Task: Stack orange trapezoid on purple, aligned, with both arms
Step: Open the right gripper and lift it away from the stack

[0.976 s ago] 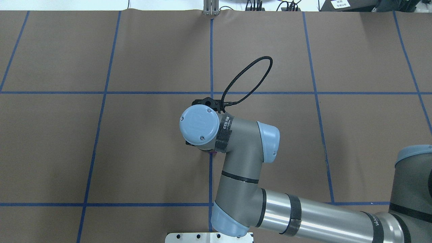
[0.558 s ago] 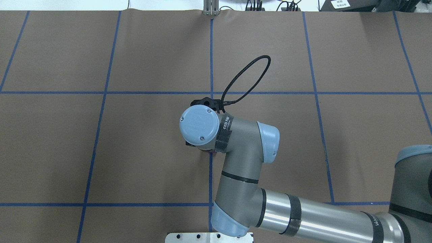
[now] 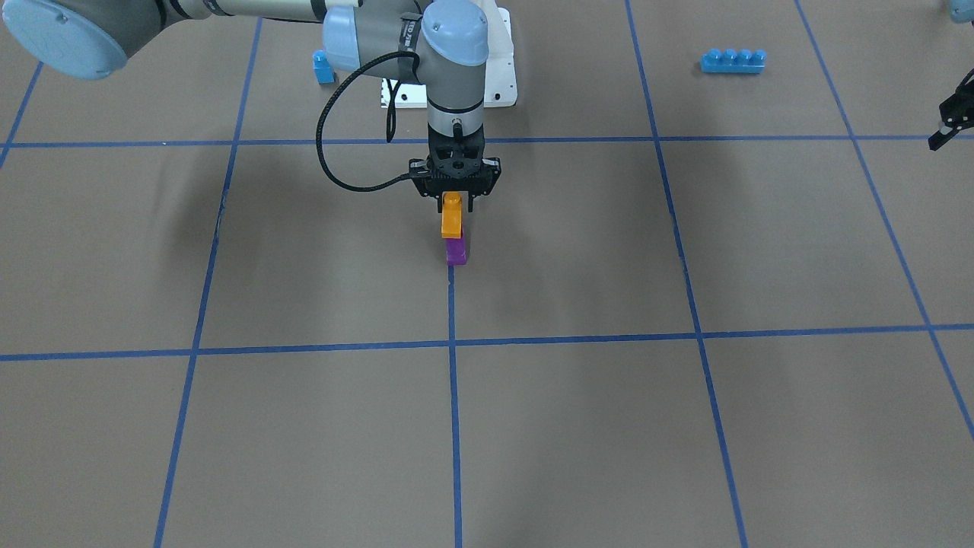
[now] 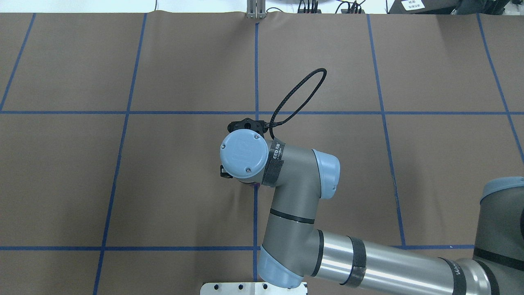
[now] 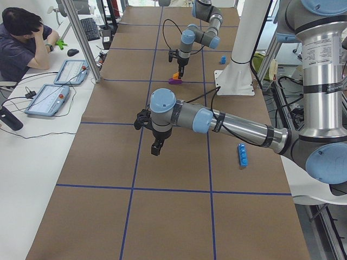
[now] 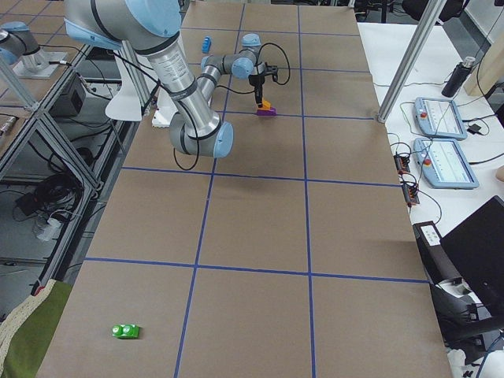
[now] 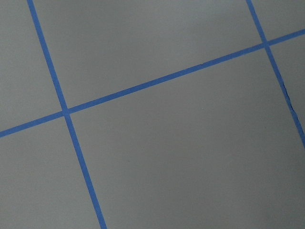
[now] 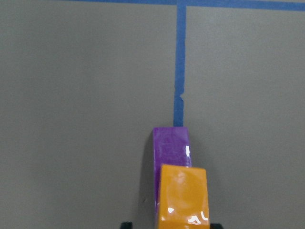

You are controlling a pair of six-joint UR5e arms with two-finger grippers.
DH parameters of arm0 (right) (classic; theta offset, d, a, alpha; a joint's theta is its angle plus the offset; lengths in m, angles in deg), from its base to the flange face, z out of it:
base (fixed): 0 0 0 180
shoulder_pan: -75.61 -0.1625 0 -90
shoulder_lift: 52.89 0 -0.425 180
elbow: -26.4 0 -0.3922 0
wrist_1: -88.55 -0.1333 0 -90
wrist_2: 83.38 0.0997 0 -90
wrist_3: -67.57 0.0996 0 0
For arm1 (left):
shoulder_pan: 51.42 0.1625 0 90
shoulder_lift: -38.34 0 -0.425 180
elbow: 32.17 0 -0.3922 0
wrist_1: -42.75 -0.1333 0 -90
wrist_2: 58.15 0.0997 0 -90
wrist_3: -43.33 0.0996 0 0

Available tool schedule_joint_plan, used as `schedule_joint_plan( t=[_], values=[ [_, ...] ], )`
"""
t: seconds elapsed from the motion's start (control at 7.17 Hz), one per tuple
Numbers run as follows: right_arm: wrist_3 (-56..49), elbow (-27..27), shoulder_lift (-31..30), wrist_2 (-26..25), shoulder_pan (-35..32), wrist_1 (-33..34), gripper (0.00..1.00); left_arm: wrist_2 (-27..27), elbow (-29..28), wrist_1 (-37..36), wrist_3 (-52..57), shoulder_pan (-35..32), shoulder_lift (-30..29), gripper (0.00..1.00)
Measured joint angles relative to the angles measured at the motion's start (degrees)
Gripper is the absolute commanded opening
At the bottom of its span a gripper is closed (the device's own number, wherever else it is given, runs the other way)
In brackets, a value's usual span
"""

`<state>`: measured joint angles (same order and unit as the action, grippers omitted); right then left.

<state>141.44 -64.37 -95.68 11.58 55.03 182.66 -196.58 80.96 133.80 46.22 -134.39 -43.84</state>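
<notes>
The orange trapezoid (image 3: 452,217) sits on the purple block (image 3: 456,250) on a blue tape line, mid-table. The right wrist view shows the orange one (image 8: 183,198) covering the near part of the purple one (image 8: 170,145). My right gripper (image 3: 456,204) points straight down over the stack. Its fingers flank the orange block's top, slightly apart from its sides, so it looks open. My left gripper (image 3: 950,125) hangs open and empty above the bare mat, far to the side. The right wrist hides the stack in the overhead view.
A small blue single-stud block (image 3: 323,67) and a white base plate (image 3: 498,76) lie behind the stack, near the robot. A long blue brick (image 3: 733,61) lies toward the left arm's side. A green piece (image 6: 125,331) lies at the far right end. An operator sits beside the table.
The right wrist has shifted slightly and its cable loop has moved. More of the black gripper body shows beside the wrist cap, as if the fingers have spread.
</notes>
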Motion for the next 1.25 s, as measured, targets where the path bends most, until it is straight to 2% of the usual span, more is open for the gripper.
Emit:
schedule_joint_plan(
  t=[0.28, 0.56, 0.98, 1.25],
  values=[
    [-0.25, -0.94, -0.07, 0.41, -0.31, -0.04, 1.00, 0.00, -0.11, 0.00, -0.03, 0.00, 0.00, 1.00],
    [-1.10, -4.83, -1.41, 4.29, -3.35, 0.36, 1.00, 0.02, -0.44, 0.00, 0.06, 0.00, 0.31, 1.00],
    [-10.97, -17.44, -8.93, 14.30, -14.60, 6.90, 1.00, 0.56, -4.05, 1.01, 0.06, -0.50, 1.50, 1.00],
    [-23.17, -22.52, -14.97, 20.86, -24.92, 10.39, 1.00, 2.90, -5.40, 2.65, 1.70, -2.31, 1.73, 1.00]
  ],
)
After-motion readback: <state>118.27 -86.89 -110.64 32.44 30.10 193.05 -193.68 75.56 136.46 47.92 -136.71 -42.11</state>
